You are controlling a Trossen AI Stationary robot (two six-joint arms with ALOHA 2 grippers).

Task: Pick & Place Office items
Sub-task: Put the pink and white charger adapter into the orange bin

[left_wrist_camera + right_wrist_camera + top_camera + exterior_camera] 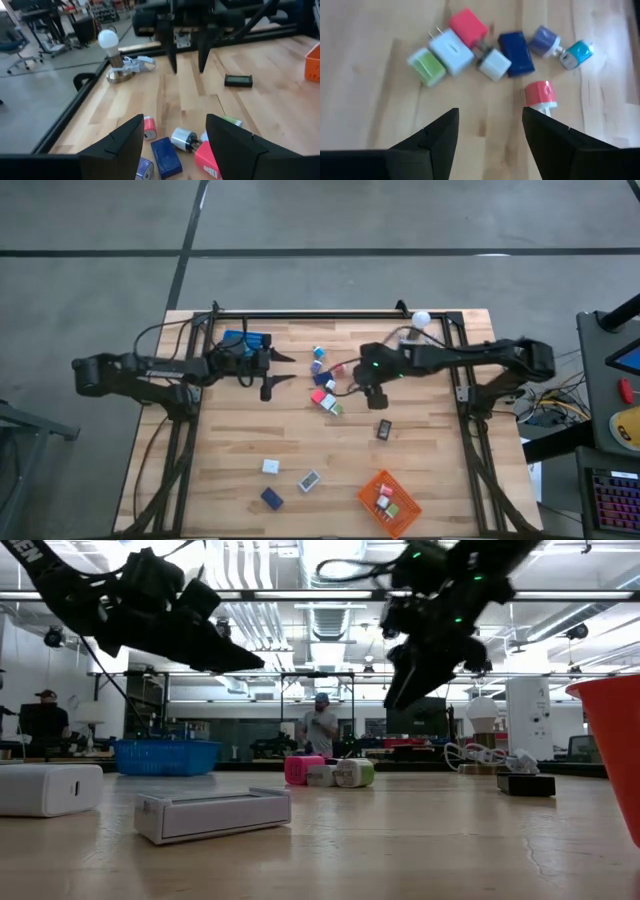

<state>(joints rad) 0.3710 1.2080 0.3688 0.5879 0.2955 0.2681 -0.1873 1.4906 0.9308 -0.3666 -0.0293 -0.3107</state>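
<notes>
Near the middle of the wooden surface [420,480] lies a tight huddle of plug-in chargers, and the right gripper [372,392] hangs just above it, jaws apart and holding nothing. Its wrist view looks straight down on them: a pink charger [467,27], a white charger [451,50] with its prongs showing, a green charger [426,66], a small white cube [495,65], a navy block [517,46], a lilac plug [545,40], a teal plug [580,52] and a red plug [540,92] nearest the jaws. These look like light, hard plastic pieces, smooth-sided and likely to skid or roll if nudged; the flat opposite faces seem the best hold, well clear of the prongs.

The crowding is the trouble: several pieces touch, so closing on one could shove its neighbours. The red plug stands a little apart and looks the easiest pick.

The left gripper [272,375] waits in the upper left of the high view, jaws apart and empty, beside the blue basket [245,340]. The orange basket [390,502] sits at the lower right with a few items inside. A dark grey box [384,429] and three strays lie between.
</notes>
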